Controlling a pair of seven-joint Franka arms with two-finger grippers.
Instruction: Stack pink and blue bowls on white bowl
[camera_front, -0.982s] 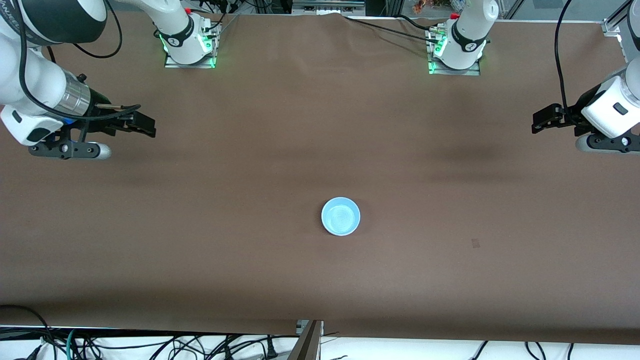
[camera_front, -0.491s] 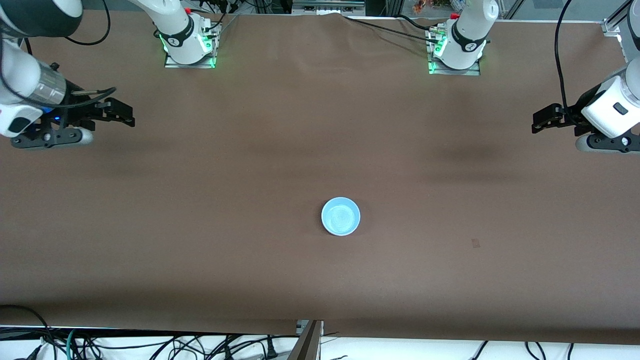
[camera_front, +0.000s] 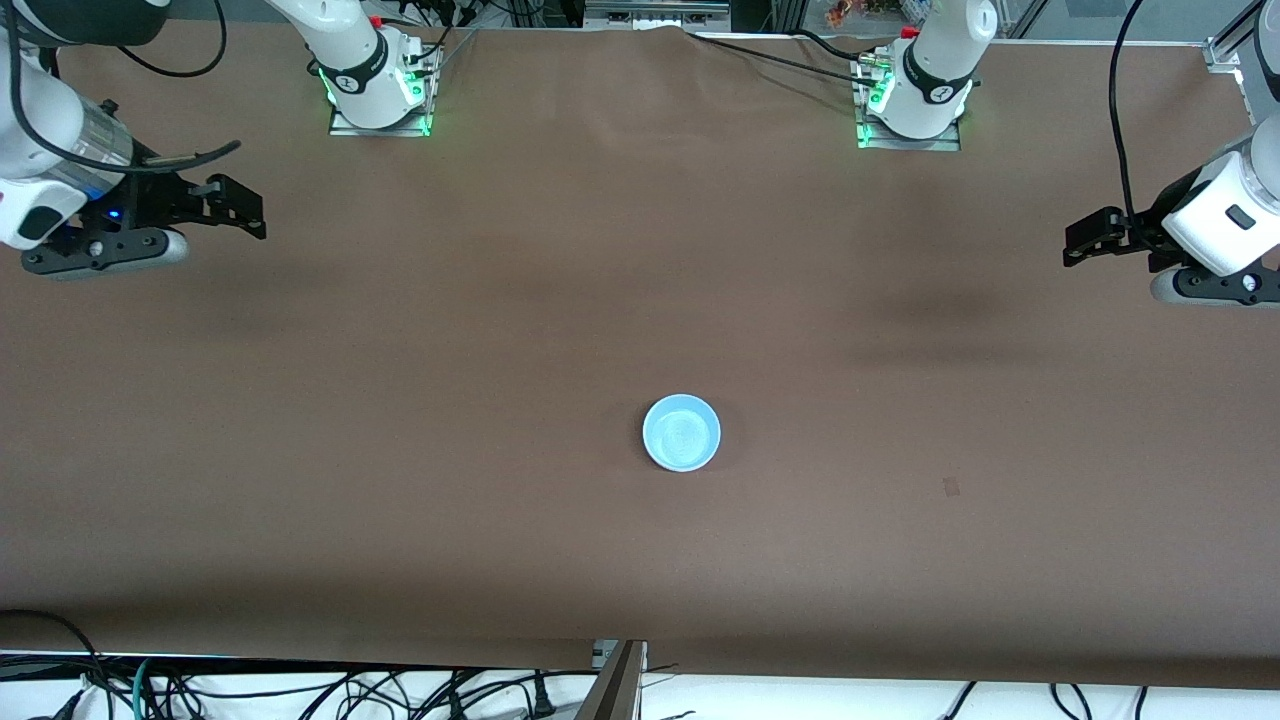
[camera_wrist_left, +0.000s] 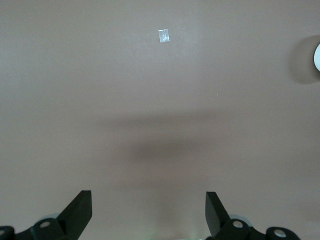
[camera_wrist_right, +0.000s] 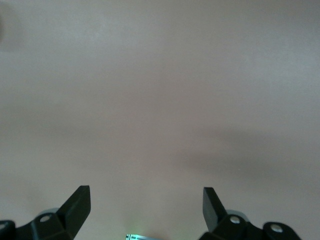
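A light sky-blue bowl (camera_front: 681, 433) stands upright near the middle of the brown table. Only this one bowl shows; the pink bowl and the white bowl are hidden or out of view. My right gripper (camera_front: 250, 212) hangs open and empty over the table at the right arm's end, well apart from the bowl. In its wrist view (camera_wrist_right: 146, 194) only bare table lies between the fingers. My left gripper (camera_front: 1080, 240) waits open and empty over the left arm's end. Its wrist view (camera_wrist_left: 148, 197) shows a sliver of the bowl's rim (camera_wrist_left: 317, 56) at the edge.
A small pale patch (camera_front: 951, 486) lies on the table cover toward the left arm's end; it also shows in the left wrist view (camera_wrist_left: 163, 36). The arm bases (camera_front: 378, 95) (camera_front: 912, 100) stand along the table's back edge. Cables (camera_front: 300, 690) hang below the front edge.
My right gripper has drawn back toward the right arm's end of the table and slightly toward the bases, away from the blue bowl. The left arm and the bowl have not moved.
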